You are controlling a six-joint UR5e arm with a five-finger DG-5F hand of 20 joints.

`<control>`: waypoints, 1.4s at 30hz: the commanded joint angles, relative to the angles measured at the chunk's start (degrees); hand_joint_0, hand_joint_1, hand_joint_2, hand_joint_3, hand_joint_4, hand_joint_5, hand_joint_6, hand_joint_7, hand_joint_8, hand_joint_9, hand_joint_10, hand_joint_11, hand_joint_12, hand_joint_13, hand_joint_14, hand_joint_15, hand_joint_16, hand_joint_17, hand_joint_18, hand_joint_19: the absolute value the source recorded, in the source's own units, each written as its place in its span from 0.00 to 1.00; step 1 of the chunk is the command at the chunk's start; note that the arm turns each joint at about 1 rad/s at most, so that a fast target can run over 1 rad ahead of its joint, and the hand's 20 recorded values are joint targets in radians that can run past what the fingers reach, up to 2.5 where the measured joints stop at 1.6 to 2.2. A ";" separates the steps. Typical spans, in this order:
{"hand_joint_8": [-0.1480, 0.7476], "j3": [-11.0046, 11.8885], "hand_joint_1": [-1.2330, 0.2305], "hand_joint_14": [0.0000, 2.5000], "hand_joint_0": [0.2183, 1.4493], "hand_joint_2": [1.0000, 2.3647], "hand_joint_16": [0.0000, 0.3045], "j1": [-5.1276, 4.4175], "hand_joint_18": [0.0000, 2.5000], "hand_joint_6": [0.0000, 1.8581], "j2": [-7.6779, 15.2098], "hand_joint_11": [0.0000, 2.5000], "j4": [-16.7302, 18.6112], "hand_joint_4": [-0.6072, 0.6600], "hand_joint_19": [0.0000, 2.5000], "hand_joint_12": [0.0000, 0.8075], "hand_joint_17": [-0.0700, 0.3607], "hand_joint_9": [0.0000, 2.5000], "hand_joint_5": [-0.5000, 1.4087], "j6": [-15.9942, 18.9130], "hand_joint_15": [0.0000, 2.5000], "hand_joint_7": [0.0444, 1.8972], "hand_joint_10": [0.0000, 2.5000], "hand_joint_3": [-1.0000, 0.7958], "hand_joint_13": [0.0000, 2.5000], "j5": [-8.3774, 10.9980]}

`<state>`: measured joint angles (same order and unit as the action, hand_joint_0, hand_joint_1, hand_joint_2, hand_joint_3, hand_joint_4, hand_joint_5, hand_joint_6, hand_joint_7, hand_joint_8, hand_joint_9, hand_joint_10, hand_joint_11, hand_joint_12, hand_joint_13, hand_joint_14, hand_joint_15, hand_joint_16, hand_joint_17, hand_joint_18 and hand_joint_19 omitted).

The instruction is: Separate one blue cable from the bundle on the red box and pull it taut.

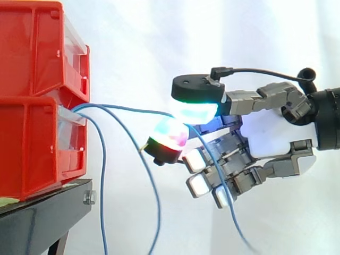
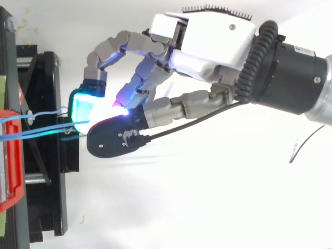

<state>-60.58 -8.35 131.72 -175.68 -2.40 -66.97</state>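
**Robot hand pinching one blue cable beside stacked red bins**

A white curtain fills the background. In the side view, two red bins are stacked one on the other at the left, on a black stand. The robot arm comes in from the right. Its hand is held level with the lower bin and near it, without touching it.

The hand is grasping. The thumb and one finger are curled towards each other, and their glowing fingertips close on a single blue cable. The other fingers are bent below them and hold nothing.

The blue cable comes out of the front of the lower bin and runs across the gap to the pinch in a shallow arc, close to straight. Past the fingertips, its free end drops in front of the lower fingers to the bottom edge of the picture.

The loose blue cables leave the same bin front and hang slack beside the stand, apart from the hand.

From above, the thin blue strands cross from the bin's edge to the cyan-lit fingertip.
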 commanded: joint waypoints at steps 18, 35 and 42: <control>0.47 0.02 0.33 0.01 0.28 0.11 0.23 -0.62 0.44 0.47 -0.67 0.09 -7.04 0.44 0.24 0.56 0.53 0.48 0.27 0.03 0.20 0.51 0.00 0.50 0.43 -0.97; 0.47 -0.07 0.34 0.00 0.26 0.22 0.22 -1.14 0.31 0.46 -0.67 0.00 -11.61 0.43 0.17 0.56 0.52 0.30 0.26 0.03 0.08 0.48 0.00 0.46 0.29 -1.94; 0.49 -0.07 0.35 0.00 0.25 0.22 0.23 -1.41 0.31 0.46 -0.59 0.00 -13.11 0.43 0.19 0.57 0.53 0.32 0.26 0.03 0.10 0.48 0.00 0.46 0.31 -2.02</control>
<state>-60.62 -9.64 131.08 -188.30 -2.37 -68.97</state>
